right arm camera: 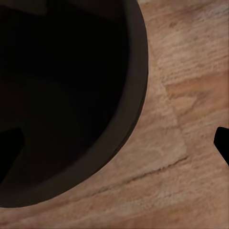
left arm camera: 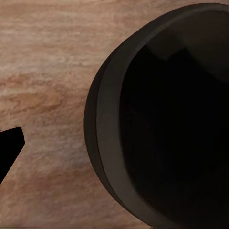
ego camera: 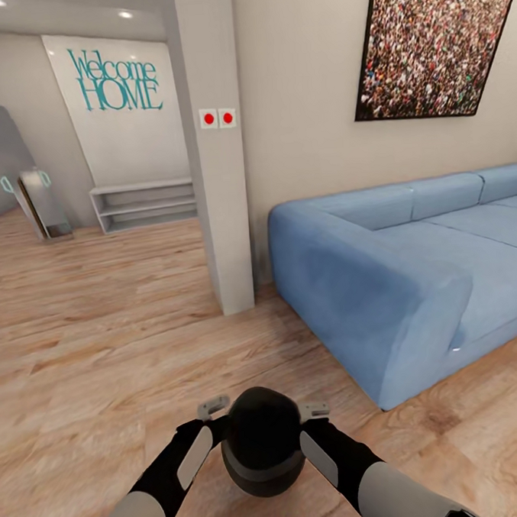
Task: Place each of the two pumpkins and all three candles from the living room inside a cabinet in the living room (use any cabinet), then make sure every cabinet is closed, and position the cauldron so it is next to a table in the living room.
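Note:
The matte black cauldron (ego camera: pixel 262 442) sits low in front of me between both forearms, over the wood floor. My left gripper (ego camera: pixel 213 411) is at its left shoulder and my right gripper (ego camera: pixel 314 413) at its right. In the left wrist view the cauldron's rolled rim (left arm camera: pixel 107 143) runs between the widely spread fingers, with one fingertip (left arm camera: pixel 9 148) outside over the floor. In the right wrist view the rim (right arm camera: pixel 136 95) also lies between the fingers, one fingertip (right arm camera: pixel 223 144) outside and a dark one (right arm camera: pixel 9 148) inside the mouth. Neither pair touches the rim. Pumpkins, candles, cabinet and table are out of view.
A blue sofa (ego camera: pixel 412 264) stands at the right, close ahead. A grey wall pillar (ego camera: pixel 219 177) with two red buttons rises in the middle. Open wood floor (ego camera: pixel 94 322) stretches left toward a low white shelf (ego camera: pixel 144 204) under a "Welcome HOME" sign.

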